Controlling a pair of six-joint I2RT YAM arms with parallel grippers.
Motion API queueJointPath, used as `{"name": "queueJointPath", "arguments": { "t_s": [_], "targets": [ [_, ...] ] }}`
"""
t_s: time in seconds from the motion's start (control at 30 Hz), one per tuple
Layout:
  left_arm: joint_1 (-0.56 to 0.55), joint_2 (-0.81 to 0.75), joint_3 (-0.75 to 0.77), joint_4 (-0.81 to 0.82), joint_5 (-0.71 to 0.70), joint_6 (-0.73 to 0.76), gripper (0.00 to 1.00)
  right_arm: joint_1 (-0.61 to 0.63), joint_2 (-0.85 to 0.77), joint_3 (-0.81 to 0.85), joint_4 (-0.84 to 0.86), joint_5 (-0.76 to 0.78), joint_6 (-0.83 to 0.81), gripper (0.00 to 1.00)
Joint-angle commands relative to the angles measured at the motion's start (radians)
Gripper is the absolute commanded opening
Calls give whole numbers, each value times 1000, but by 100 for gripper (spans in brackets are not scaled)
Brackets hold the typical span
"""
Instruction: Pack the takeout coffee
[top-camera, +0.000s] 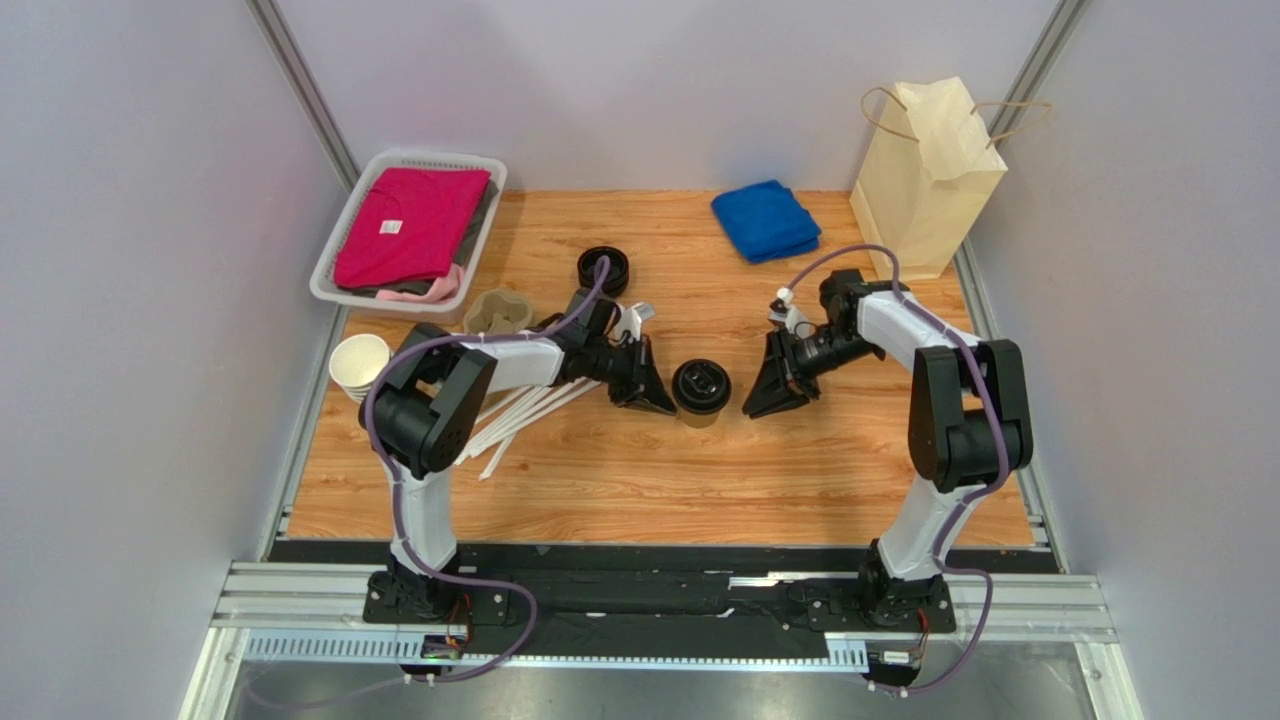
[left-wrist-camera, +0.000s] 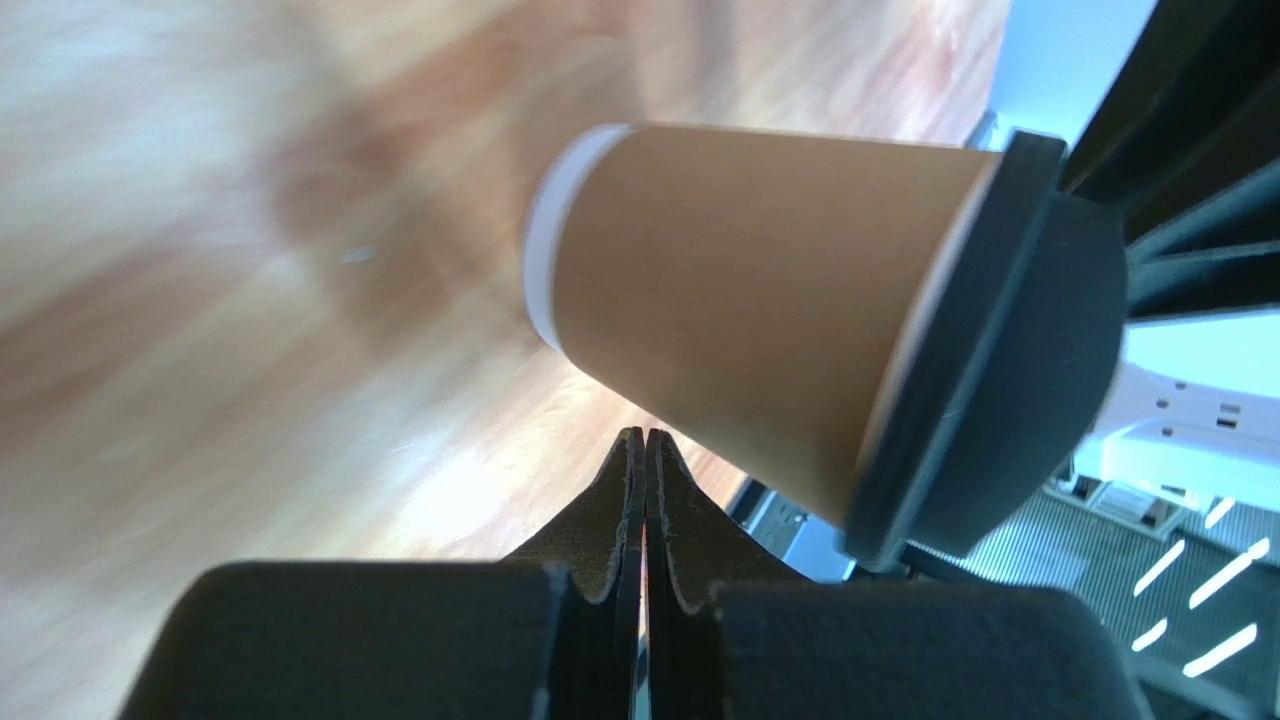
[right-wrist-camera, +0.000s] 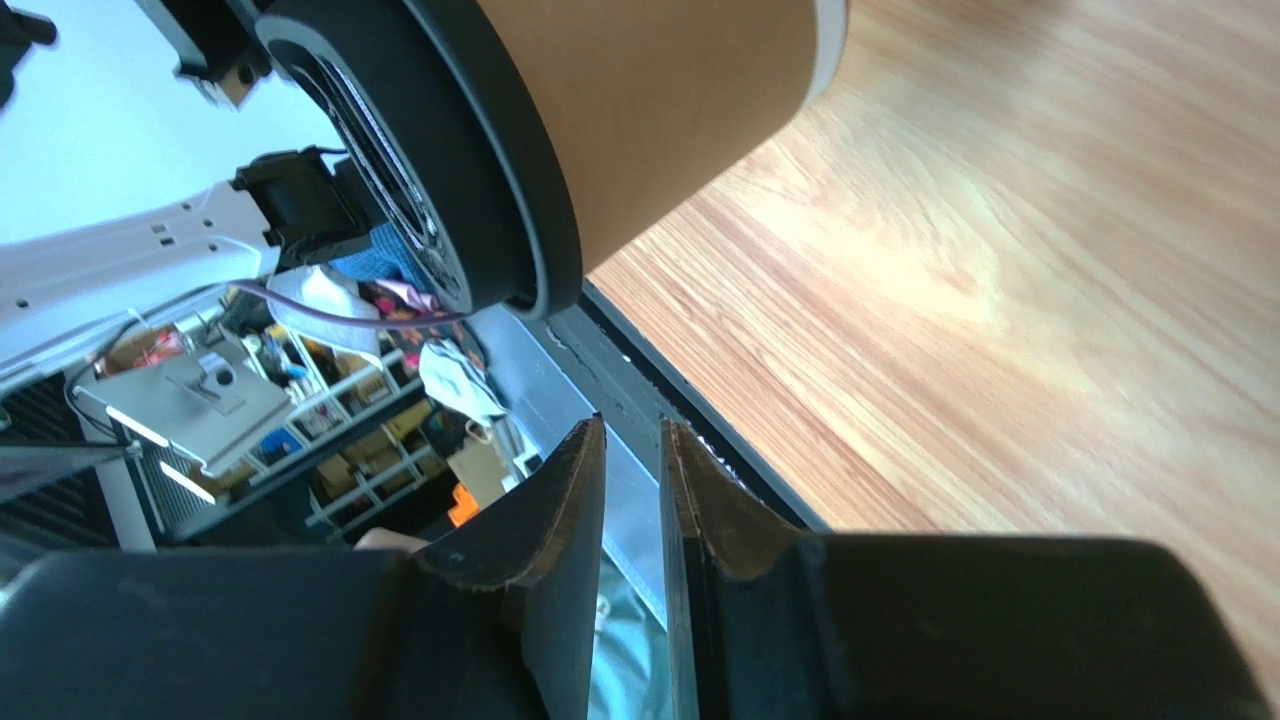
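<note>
- Sitting in the pickup step, by the look of it: no hold yet on the coffee cup (top-camera: 700, 387), and no packing begun.
- Find that cup upright on the counter (top-camera: 601, 480), black lid (left-wrist-camera: 992, 360) pressed on, about midway across, directly between the two pincers and just beside each.
- Reading the left pincer (left-wrist-camera: 643, 450) as pinched fully together on nothing, tips aimed at the cup's tan side and just short of it; cannot tell whether touching.
- Reading the right pincer (right-wrist-camera: 631, 438) as narrow, only a thin slit between the tips, nothing inside, with the cup ahead of them and apart.
- Note the paper bag (top-camera: 924, 173) standing at the far right corner, well apart from the cup and beyond the right arm; likely the place to pack into.
- Next, as a judgement: spread one pincer wider than the cup's body before closing in, with both gaps too tight to take it now; favour the right one, being on the bag's side.
- Then grip around the paper wall below the lid, gently, to avoid denting the cup or popping the lid; lift level and carry over the bag's mouth.
- Watch against nudging the cup over with the closed left tips during any approach.
- Leave alone the loose lids (top-camera: 604, 270), the spare cups (top-camera: 358, 365), the blue cloth (top-camera: 766, 219) and the basket (top-camera: 338, 255).
</note>
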Motion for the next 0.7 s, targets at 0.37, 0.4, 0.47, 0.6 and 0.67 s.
{"name": "queueJointPath", "arguments": {
  "t_s": [0.37,0.4,0.47,0.6,0.67],
  "targets": [
    [-124,5,12,97,13,-78,0,-114,-33,5,33,101,11,23],
    [-118,-9,2,80,15,-64,0,-114,-10,22,45,102,14,23],
    [-84,-62,-50,49,27,-37,0,-114,20,56,77,102,20,23],
    [-6,-158,-132,-10,30,45,0,-114,124,172,131,90,17,24],
    [28,-202,-146,-52,27,79,0,-114,164,220,160,81,17,24]
  ]
}}
